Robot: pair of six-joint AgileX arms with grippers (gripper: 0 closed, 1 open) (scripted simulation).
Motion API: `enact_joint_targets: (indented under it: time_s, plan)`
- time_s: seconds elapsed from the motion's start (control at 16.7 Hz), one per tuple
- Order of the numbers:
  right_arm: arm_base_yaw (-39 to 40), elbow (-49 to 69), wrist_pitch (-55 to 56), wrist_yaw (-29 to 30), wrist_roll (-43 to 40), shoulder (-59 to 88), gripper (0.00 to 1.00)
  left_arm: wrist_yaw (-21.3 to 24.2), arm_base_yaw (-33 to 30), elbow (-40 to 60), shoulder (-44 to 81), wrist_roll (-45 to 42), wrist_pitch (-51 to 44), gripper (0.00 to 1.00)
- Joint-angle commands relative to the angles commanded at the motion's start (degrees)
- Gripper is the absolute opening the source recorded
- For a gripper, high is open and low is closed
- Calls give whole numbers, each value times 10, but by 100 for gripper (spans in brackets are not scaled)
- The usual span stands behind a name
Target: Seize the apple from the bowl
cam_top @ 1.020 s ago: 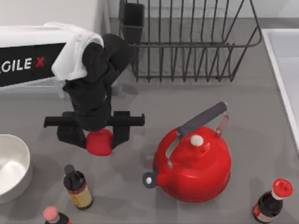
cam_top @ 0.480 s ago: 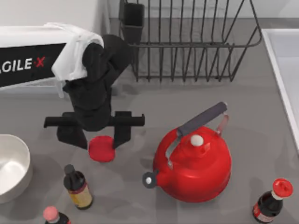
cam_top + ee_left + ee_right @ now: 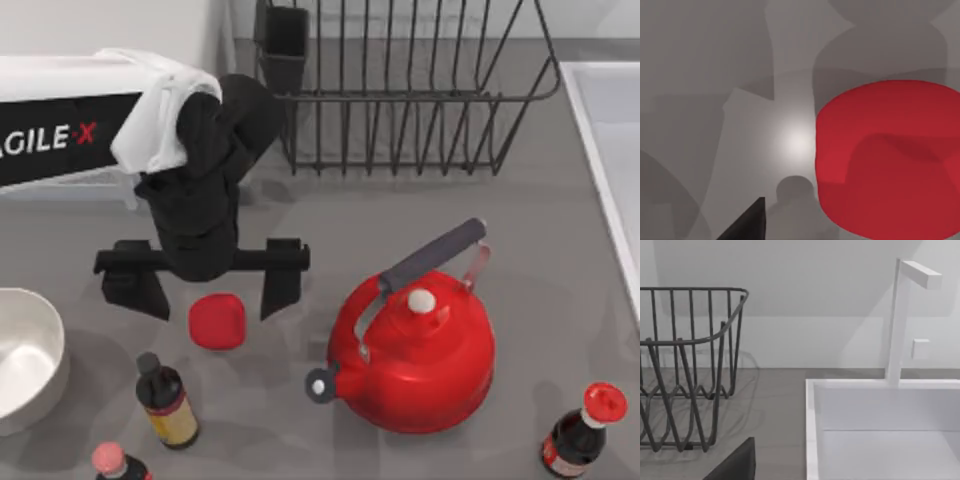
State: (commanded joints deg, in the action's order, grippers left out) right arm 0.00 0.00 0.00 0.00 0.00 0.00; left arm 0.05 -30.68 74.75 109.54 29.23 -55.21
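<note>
The apple (image 3: pixel 217 322), a small glossy red blob, lies on the grey table to the left of the kettle. It is outside the white bowl (image 3: pixel 40 345) at the table's left edge. My left gripper (image 3: pixel 208 308) hovers just above the apple, open wide, with one finger on each side and neither touching it. In the left wrist view the apple (image 3: pixel 890 160) looms large on the table, with one dark fingertip (image 3: pixel 747 225) at the edge. A dark part of my right gripper (image 3: pixel 735 465) shows in the right wrist view, off by the rack and sink.
A big red kettle (image 3: pixel 420 350) stands right of the apple. A dark sauce bottle (image 3: pixel 165 398) and a pink-capped one (image 3: pixel 112 462) stand in front, and a red-capped bottle (image 3: pixel 585 425) at front right. A wire dish rack (image 3: pixel 400 90) sits at the back, a sink (image 3: pixel 880 430) to the right.
My left gripper was shut on the apple a second ago. It has opened wide, and the apple has dropped from between the fingers onto the table.
</note>
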Motion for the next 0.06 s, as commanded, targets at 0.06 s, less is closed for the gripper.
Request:
enact_joint_targets:
  time_s: [0.06]
  plan:
    - [0,0,0,0,0,0,100,0,0,0,0,0,0,100]
